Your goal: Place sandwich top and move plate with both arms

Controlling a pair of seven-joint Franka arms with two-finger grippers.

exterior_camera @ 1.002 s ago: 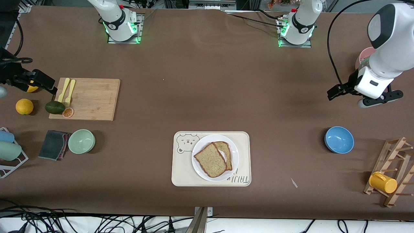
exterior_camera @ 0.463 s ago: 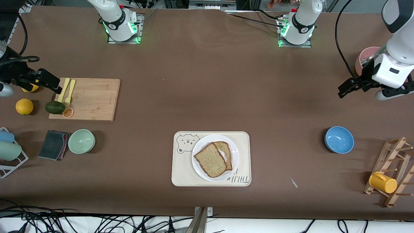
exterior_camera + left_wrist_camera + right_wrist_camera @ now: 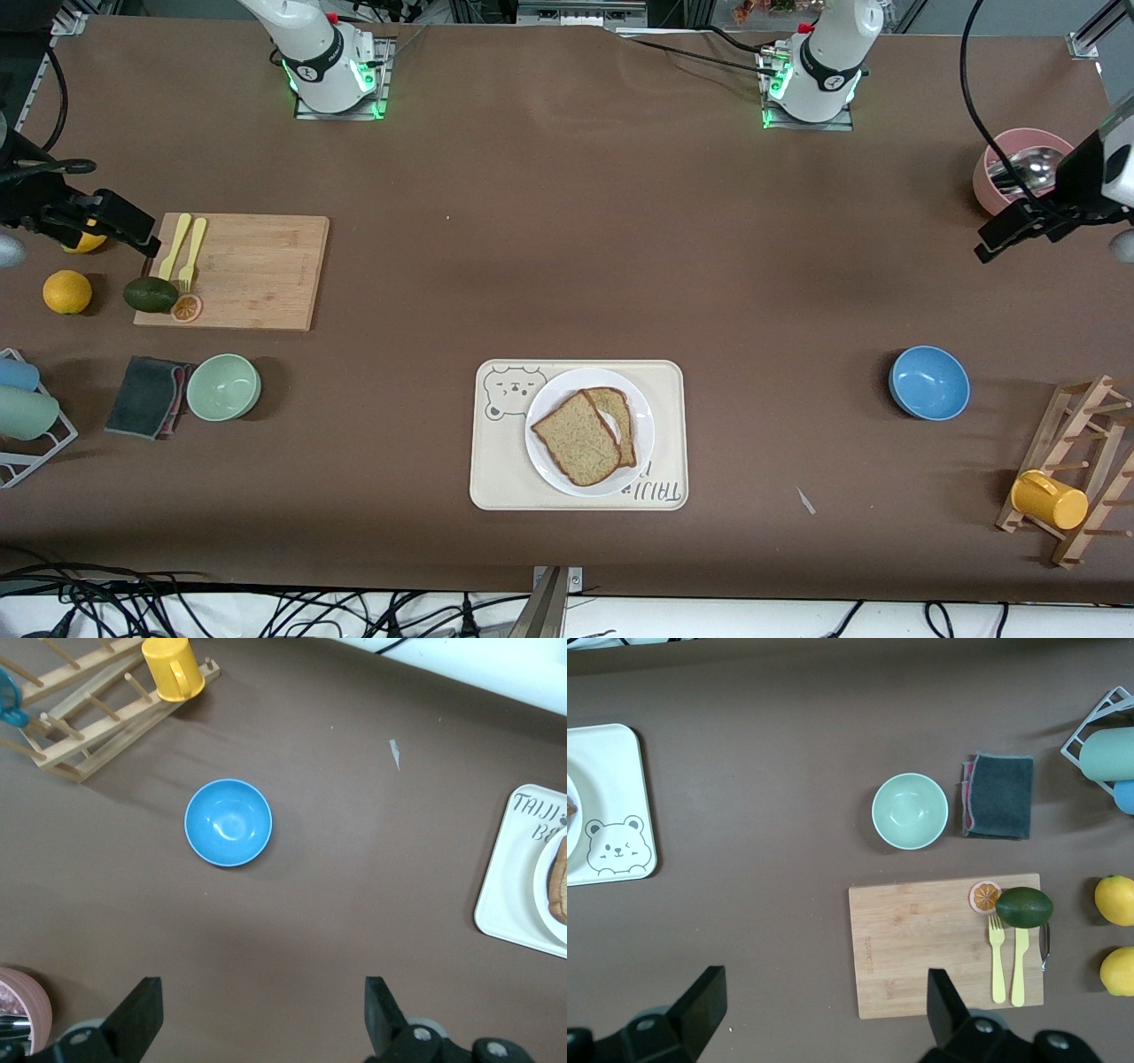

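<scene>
Right end effector (image 3: 133,237) up at the right arm's end of the bench (image 3: 567,221), over the edge of the cutting board (image 3: 244,270) by the yellow fork and knife (image 3: 183,248); fingers spread wide, nothing held. Its wrist view shows the board, avocado (image 3: 1024,906), orange slice (image 3: 984,896), green bowl (image 3: 910,811), grey cloth (image 3: 998,796) and two lemons (image 3: 1116,900) below it. Arm waits.

Tray (image 3: 496,478) well apart from both end effectors, about midway between them and nearer the front camera. Plate (image 3: 638,447) sits on the tray beside the bear print. Sandwich top (image 3: 576,439) lies on the plate, overlapping a second slice (image 3: 620,416) under it, shifted so part of that slice shows.

Left end effector (image 3: 997,241) up at the left arm's end, over bare bench just beside the pink bowl (image 3: 997,164); fingers wide apart, empty. Blue bowl (image 3: 228,822) lies below it in its wrist view, wooden rack (image 3: 84,718) with yellow cup (image 3: 171,669) farther out. Arm is rising.
</scene>
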